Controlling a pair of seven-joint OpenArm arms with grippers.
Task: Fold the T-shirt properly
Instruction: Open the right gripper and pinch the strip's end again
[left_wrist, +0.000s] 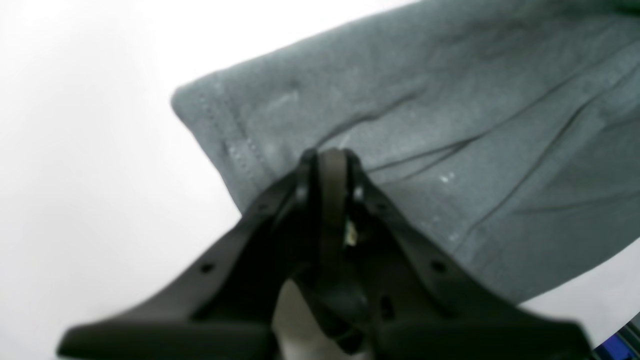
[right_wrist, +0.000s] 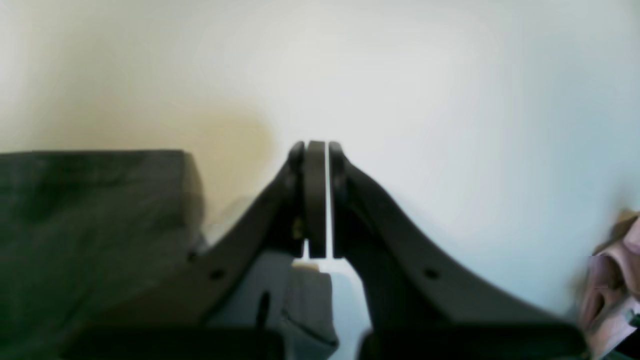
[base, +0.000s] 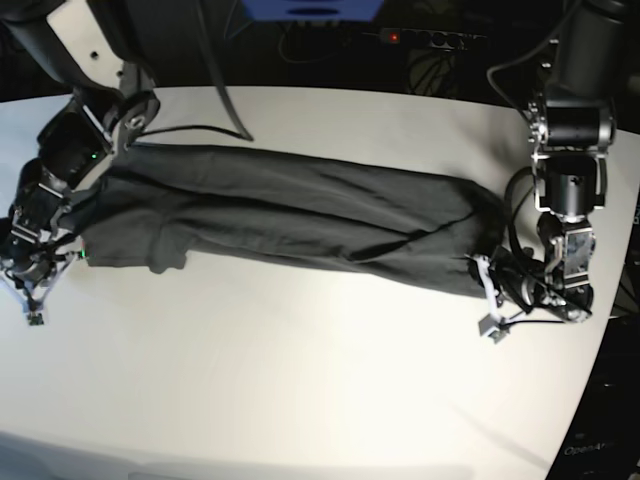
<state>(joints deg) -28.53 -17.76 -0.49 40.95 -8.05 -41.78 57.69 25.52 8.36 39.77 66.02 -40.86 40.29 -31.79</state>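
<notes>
The dark grey T-shirt (base: 290, 220) lies as a long wrinkled strip across the white table (base: 300, 380). In the left wrist view its stitched hem corner (left_wrist: 235, 150) lies flat just beyond my left gripper (left_wrist: 332, 156). That gripper is shut, with no cloth visible between its fingers. In the base view the left gripper (base: 488, 300) sits by the strip's right end. My right gripper (right_wrist: 317, 146) is shut and empty over bare table, with the T-shirt (right_wrist: 90, 225) to its left. In the base view the right gripper (base: 32, 300) is off the strip's left end.
A black cable (base: 190, 130) runs over the table near the shirt's far left end. A blue object (base: 310, 10) and a power strip (base: 430, 38) lie beyond the far edge. Something pink (right_wrist: 615, 270) shows blurred at the right edge of the right wrist view.
</notes>
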